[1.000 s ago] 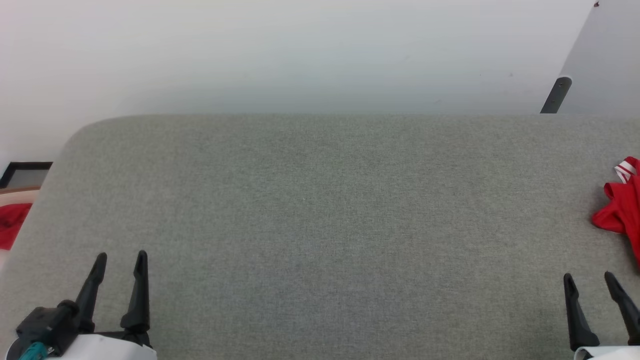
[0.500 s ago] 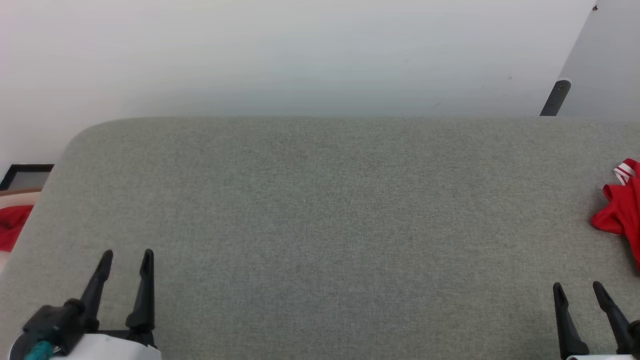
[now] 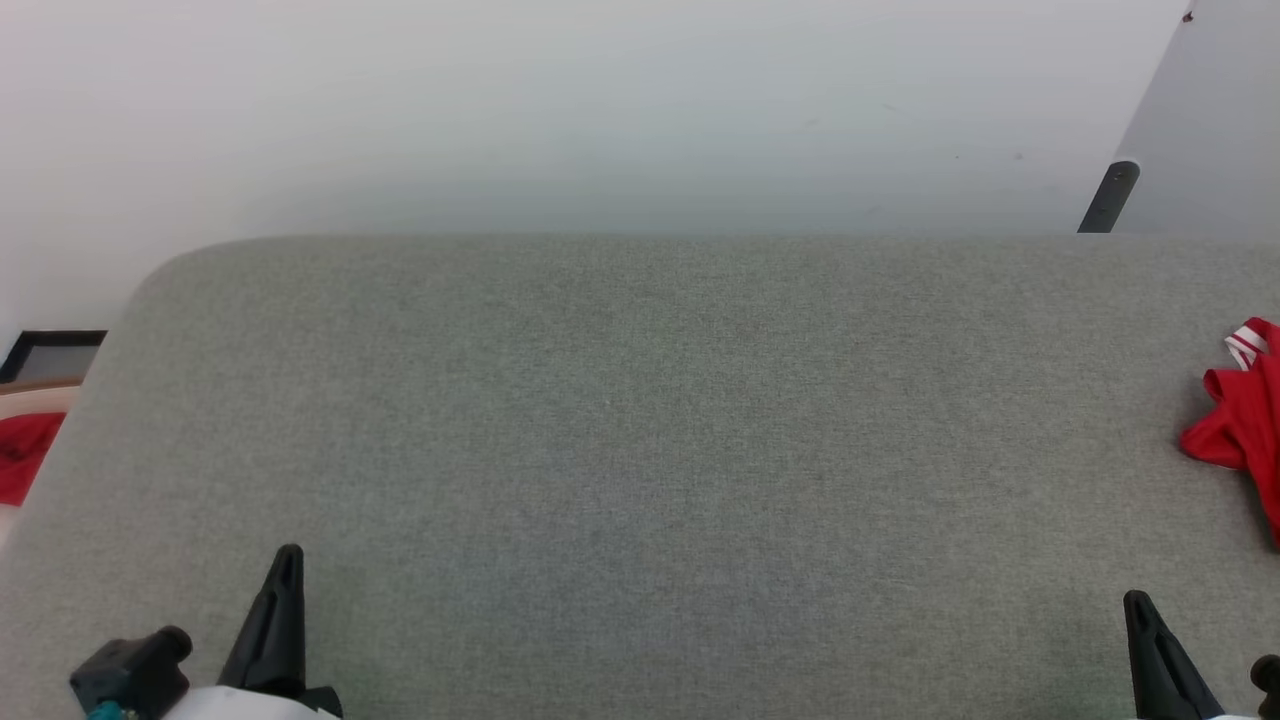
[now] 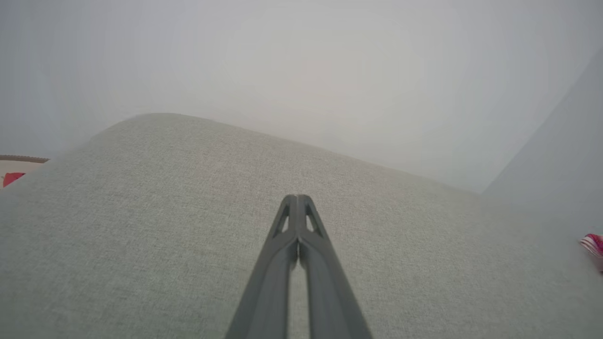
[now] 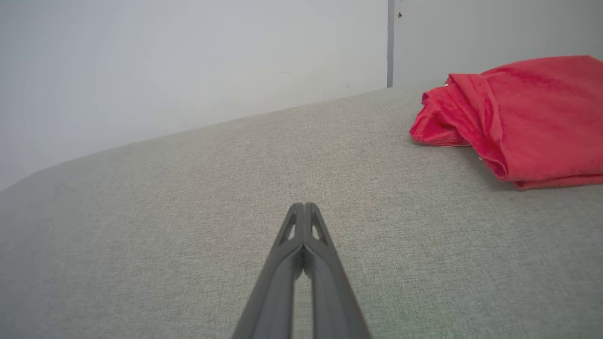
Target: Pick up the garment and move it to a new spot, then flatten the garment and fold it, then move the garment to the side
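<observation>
Lying bunched: one garment [image 3: 1245, 420] | two tools, left tool [image 3: 288, 555] and right tool [image 3: 1134, 600], pressed together

On my head feed the shirt [image 3: 1238, 425] runs off the right edge; I get only a crumpled red part with a scrap of striped trim, and cannot tell front from back. A red cloth [image 3: 22, 455] at the left edge is partly hidden behind the tabletop [image 3: 640, 450]. The left end effector [image 3: 287, 560] and right end effector [image 3: 1136, 606] are cut off by the bottom edge.
</observation>
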